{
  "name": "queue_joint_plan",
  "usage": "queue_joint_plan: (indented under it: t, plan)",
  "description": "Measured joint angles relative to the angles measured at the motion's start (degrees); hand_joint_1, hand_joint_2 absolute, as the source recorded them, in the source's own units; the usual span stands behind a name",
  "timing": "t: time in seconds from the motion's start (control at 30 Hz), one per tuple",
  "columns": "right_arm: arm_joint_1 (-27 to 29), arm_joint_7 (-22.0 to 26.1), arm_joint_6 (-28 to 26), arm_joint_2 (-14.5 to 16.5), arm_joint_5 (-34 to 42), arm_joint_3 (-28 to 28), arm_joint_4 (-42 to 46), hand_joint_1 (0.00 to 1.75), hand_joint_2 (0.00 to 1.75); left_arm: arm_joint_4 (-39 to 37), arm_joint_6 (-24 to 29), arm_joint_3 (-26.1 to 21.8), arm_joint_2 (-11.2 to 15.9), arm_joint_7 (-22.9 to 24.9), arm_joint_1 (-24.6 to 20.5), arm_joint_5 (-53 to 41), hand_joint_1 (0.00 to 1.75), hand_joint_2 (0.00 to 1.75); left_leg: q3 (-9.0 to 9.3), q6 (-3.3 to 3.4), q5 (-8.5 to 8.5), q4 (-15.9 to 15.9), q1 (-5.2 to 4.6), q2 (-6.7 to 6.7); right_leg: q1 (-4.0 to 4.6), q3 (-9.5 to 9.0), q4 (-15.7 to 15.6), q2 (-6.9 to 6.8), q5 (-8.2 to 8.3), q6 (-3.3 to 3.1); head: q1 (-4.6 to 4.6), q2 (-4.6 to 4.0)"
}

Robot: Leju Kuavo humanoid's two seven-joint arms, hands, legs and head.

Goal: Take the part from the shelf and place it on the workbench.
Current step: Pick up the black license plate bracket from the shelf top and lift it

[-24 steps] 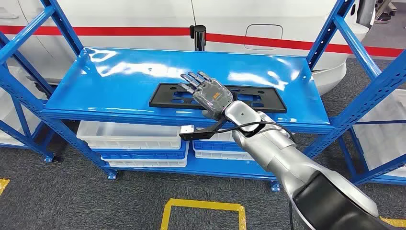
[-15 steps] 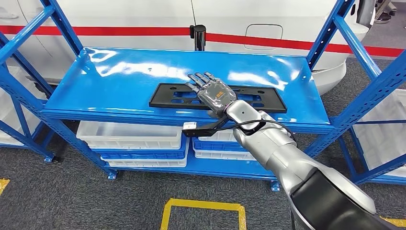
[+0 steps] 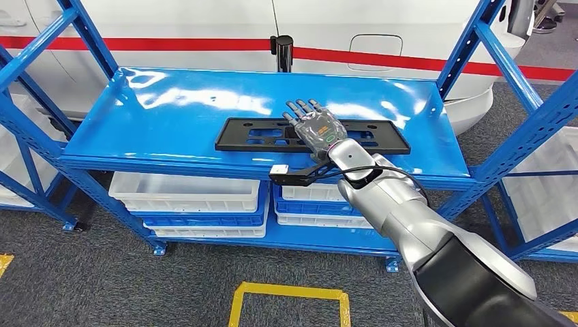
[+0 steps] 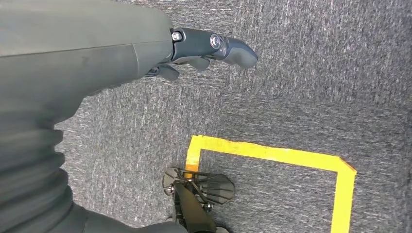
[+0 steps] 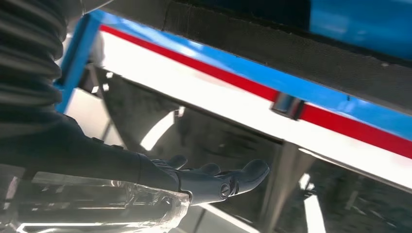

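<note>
A blue metal shelf (image 3: pixel 170 112) stands on grey carpet in front of a white car behind a red barrier belt, and white plastic bins (image 3: pixel 184 193) sit on the level below its glossy top board. On that top board lies the part (image 3: pixel 252 135), a long flat black panel with cut-outs, lengthwise and near the front edge. The robot's right hand (image 3: pixel 317 126) reaches out above the middle of the part, palm down, fingers straight and spread, holding nothing; from here it is hard to say whether the palm touches the panel or hangs just over it. A small white-tipped bracket (image 3: pixel 281 170) juts from the wrist in front of the shelf's edge. The left hand (image 4: pixel 209 48) hangs low over the carpet, fingers loosely extended and empty, near a yellow tape outline (image 4: pixel 272 155) on the floor.
</note>
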State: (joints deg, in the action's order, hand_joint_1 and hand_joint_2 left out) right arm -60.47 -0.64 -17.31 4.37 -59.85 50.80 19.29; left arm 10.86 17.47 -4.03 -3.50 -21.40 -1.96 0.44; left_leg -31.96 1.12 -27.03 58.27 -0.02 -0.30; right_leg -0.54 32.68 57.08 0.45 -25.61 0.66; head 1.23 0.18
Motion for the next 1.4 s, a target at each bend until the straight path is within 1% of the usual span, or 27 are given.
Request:
queue_joint_plan:
  t: [0.1, 0.43, 0.47, 0.57, 0.6, 0.63, 0.7, 0.77, 0.83, 0.97, 1.07, 1.13, 1.3, 1.4]
  plan:
    - [-0.3, -1.27, -0.01, -0.62, -0.56, 0.13, -0.61, 0.0, 1.75, 0.0, 0.08, -0.17, 0.0, -0.64, 0.0, 0.08, 0.0, 1.75, -0.01, 0.0, 0.0, 0.0, 0.0, -0.01, 0.0, 0.0, 0.0, 0.0, 0.0, 0.0, 0.0, 0.0]
    - [-0.42, -1.98, 0.11, -1.8, -0.69, 0.19, -1.69, 0.0, 1.75, 0.0, 0.4, -0.44, 0.0, -1.26, 0.0, 0.09, 0.0, 1.75, 0.02, 0.0, 0.0, 0.01, 0.0, 0.0, 0.0, 0.02, -0.01, 0.01, 0.0, 0.0, 0.0, 0.0]
    - [-0.42, -2.16, 0.1, -2.01, -0.75, 0.19, -1.78, 0.38, 1.75, 0.0, 0.48, -0.45, 0.0, -1.33, 0.0, 0.08, 0.0, 1.75, 0.03, 0.0, 0.0, 0.01, 0.0, 0.0, 0.0, 0.02, -0.01, 0.0, 0.0, 0.0, -0.01, 0.0]
    - [-0.4, -2.86, 0.07, -2.83, -1.08, 0.19, -2.04, 1.68, 1.75, 0.0, 0.59, -0.53, 0.0, -2.07, 0.0, 0.15, 0.0, 1.75, 0.02, 0.0, 0.0, 0.01, 0.0, 0.0, 0.0, 0.02, -0.01, 0.01, 0.0, 0.0, 0.0, 0.0]
    - [-0.39, -3.02, 0.1, -3.18, -1.12, 0.18, -2.14, 1.74, 1.75, 0.0, 0.6, -0.69, 0.0, -2.94, 0.01, 0.38, 0.0, 1.31, 0.02, 0.0, 0.0, 0.01, 0.0, 0.0, 0.0, 0.02, -0.01, 0.01, 0.0, 0.0, 0.0, 0.0]
    - [-0.37, -3.08, 0.13, -3.51, -1.1, 0.15, -2.22, 1.75, 1.75, 0.0, 0.66, -0.97, 0.0, -4.31, 0.01, 0.78, 0.0, 0.87, 0.02, 0.0, 0.0, 0.01, 0.0, 0.0, 0.0, 0.02, -0.01, 0.01, 0.0, 0.0, -0.01, 0.0]
    - [-0.23, -2.83, -0.12, -4.29, -0.92, -0.02, -2.33, 1.75, 1.75, 0.0, 1.59, -1.87, -0.01, -8.62, 0.01, 2.01, 0.0, 0.0, 0.02, 0.0, 0.0, 0.01, 0.0, -0.01, 0.0, 0.02, -0.01, 0.0, 0.0, 0.0, -0.01, 0.0]
    - [0.11, -2.25, -0.83, -5.04, -0.8, -0.42, -2.35, 1.75, 1.75, 0.0, 3.26, -2.97, -0.08, -12.96, 0.0, 3.06, 0.0, 0.87, 0.01, 0.0, 0.0, 0.01, 0.0, -0.01, 0.0, 0.01, -0.01, 0.0, 0.0, 0.0, -0.01, 0.0]
    - [0.55, -1.34, -1.64, -5.64, -0.74, -0.85, -2.35, 1.75, 1.75, 0.0, 4.13, -4.03, -0.15, -15.33, 0.0, 3.85, 0.0, 1.75, -0.01, 0.0, 0.0, 0.02, 0.0, 0.0, 0.0, 0.01, -0.01, 0.01, 0.01, 0.01, -0.01, 0.0]
    - [1.34, 3.19, -5.41, -6.73, 0.37, -1.9, -1.99, 1.75, 1.75, 0.0, 4.05, -5.7, -0.19, -17.12, 0.0, 4.67, 0.0, 1.75, -0.01, 0.0, 0.0, 0.02, 0.01, 0.01, 0.0, 0.02, -0.01, 0.01, 0.01, 0.01, 0.01, 0.0]
    - [1.73, 7.86, -9.07, -7.81, 1.88, -3.32, -0.33, 1.75, 1.75, 0.0, 3.12, -6.13, -0.18, -17.16, 0.0, 4.12, 0.0, 1.75, -0.01, 0.0, -0.01, 0.02, 0.01, 0.0, 0.0, 0.03, -0.01, 0.0, 0.01, 0.01, 0.01, 0.0]
    - [2.03, 10.75, -10.5, -8.62, 2.9, -4.3, 1.41, 1.75, 1.75, 0.0, 2.57, -6.17, -0.19, -17.05, 0.0, 3.76, 0.0, 1.75, -0.02, 0.0, -0.01, 0.02, 0.02, 0.0, 0.0, 0.02, -0.01, 0.0, 0.01, 0.01, 0.01, 0.0]
    - [2.61, 14.55, -11.78, -10.33, 4.92, -6.05, 5.81, 1.75, 1.75, 0.0, 1.32, -6.22, -0.2, -16.51, 0.0, 3.57, 0.0, 1.75, -0.01, 0.0, 0.0, 0.02, 0.02, 0.0, 0.0, 0.03, -0.01, 0.0, 0.01, 0.01, 0.01, 0.0]
    - [3.78, 16.15, -13.72, -11.8, 6.52, -7.2, 10.44, 1.75, 1.75, 0.0, 0.54, -6.51, -0.21, -15.1, 0.0, 3.58, 0.0, 1.75, -0.01, 0.0, 0.0, 0.02, 0.02, -0.02, 0.0, 0.02, -0.01, 0.0, 0.01, 0.01, 0.0, 0.0]
